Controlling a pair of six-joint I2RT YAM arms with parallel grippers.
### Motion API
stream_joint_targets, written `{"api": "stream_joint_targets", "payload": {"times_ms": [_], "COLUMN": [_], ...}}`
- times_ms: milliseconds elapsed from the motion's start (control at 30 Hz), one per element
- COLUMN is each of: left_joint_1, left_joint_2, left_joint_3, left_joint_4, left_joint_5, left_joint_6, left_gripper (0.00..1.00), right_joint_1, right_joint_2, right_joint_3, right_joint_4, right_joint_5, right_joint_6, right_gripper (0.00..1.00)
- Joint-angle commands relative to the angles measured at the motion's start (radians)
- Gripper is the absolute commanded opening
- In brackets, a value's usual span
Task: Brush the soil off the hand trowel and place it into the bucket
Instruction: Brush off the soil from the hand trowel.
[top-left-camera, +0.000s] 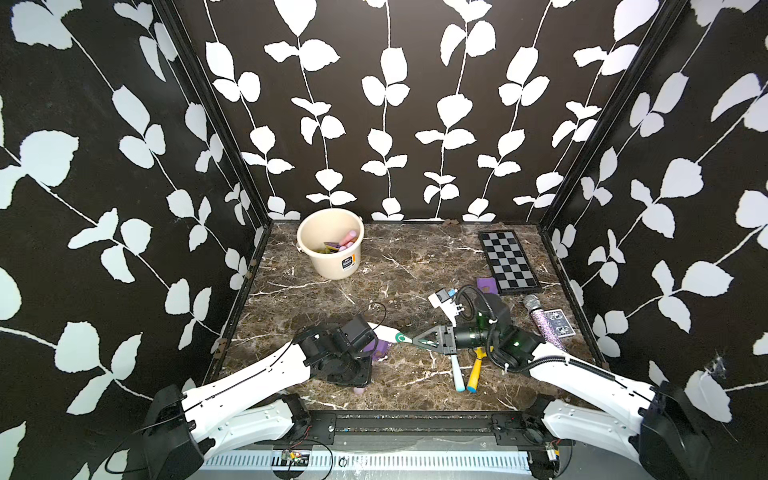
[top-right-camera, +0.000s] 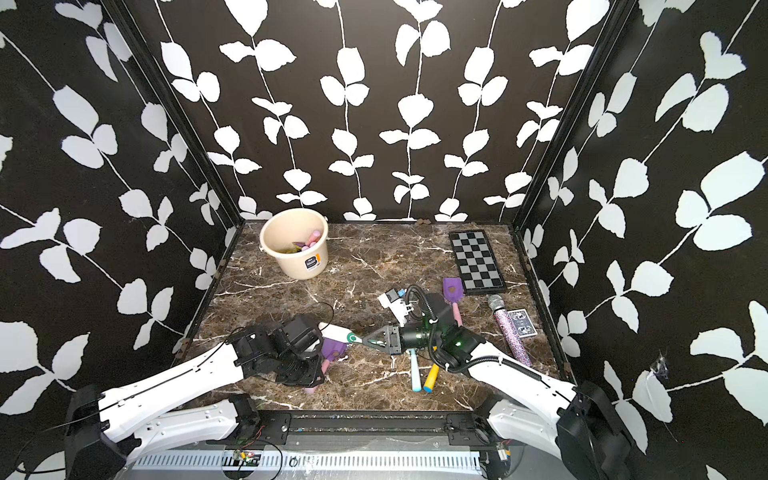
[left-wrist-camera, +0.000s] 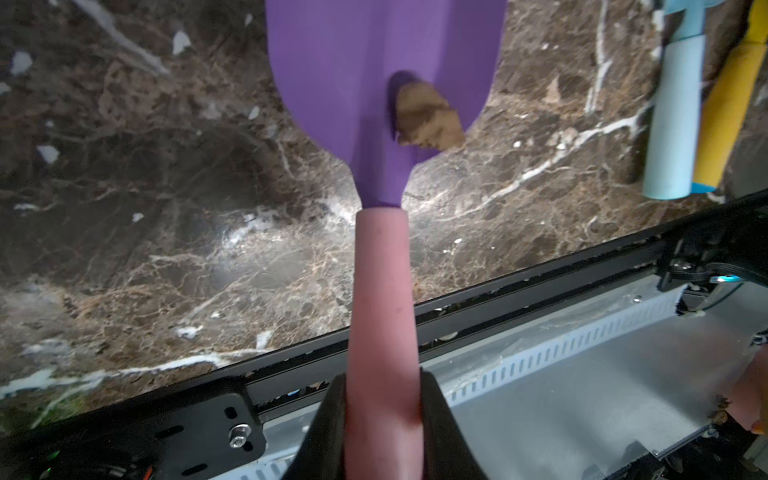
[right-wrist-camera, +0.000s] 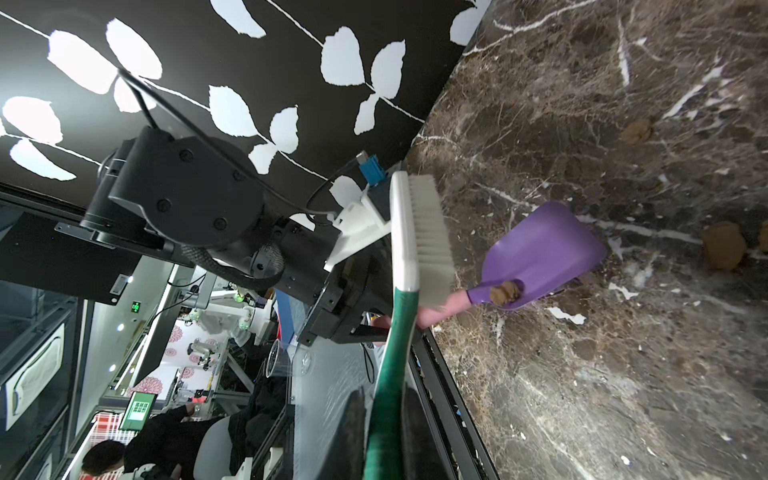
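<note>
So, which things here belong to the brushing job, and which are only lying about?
Job: purple trowel in the left gripper, soil clump on its blade, brush in the right gripper, cream bucket.
Lying about: checkerboard, glitter microphone, card deck, blue-handled tool, yellow-handled tool.

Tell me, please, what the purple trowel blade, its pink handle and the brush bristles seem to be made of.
Trowel blade: probably moulded plastic, matte purple; even colour, no metallic shine. Pink handle: dull and smooth, plastic or a rubbery sleeve, I cannot tell which. Brush bristles: fine, straight, off-white fibres, likely synthetic.
</note>
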Motion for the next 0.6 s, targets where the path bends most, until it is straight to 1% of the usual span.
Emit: {"api": "stream_joint_targets", "payload": {"times_ms": [0,200,267,333,467,567], "left_joint_1": [-0.005,-0.004,-0.004,-0.002,-0.002,-0.001], "left_joint_2": [-0.041,-0.083,-0.1,-0.115,-0.138,-0.139], "left_joint_3": [0.01,0.008,0.001,-0.012,-0.021,-0.021], "left_joint_4": [0.059,0.03,0.025,0.024,0.039,0.036], "left_joint_5": [0.004,-0.009,-0.012,-0.018,-0.021,-0.023], "left_joint_6": [0.014,0.006,0.005,-0.008,-0.026,-0.022], "left_gripper": [0.0,0.0,0.0,0.0,0.0,0.0], "right_joint_1": [0.023,0.022,0.015,0.009,0.01,0.008], "right_joint_2": [0.054,0.077,0.068,0.057,0.069,0.057], "right_joint_3": [-0.016,-0.023,-0.037,-0.064,-0.042,-0.039], "right_joint_4": [0.008,-0.093,-0.068,0.017,-0.059,-0.093], "right_joint_5": [-0.022,0.027,0.063,0.068,0.049,0.109], "right_joint_6": [-0.013,-0.093,-0.063,-0.013,-0.053,-0.063], "right_gripper": [0.0,0.0,0.0,0.0,0.0,0.0]}}
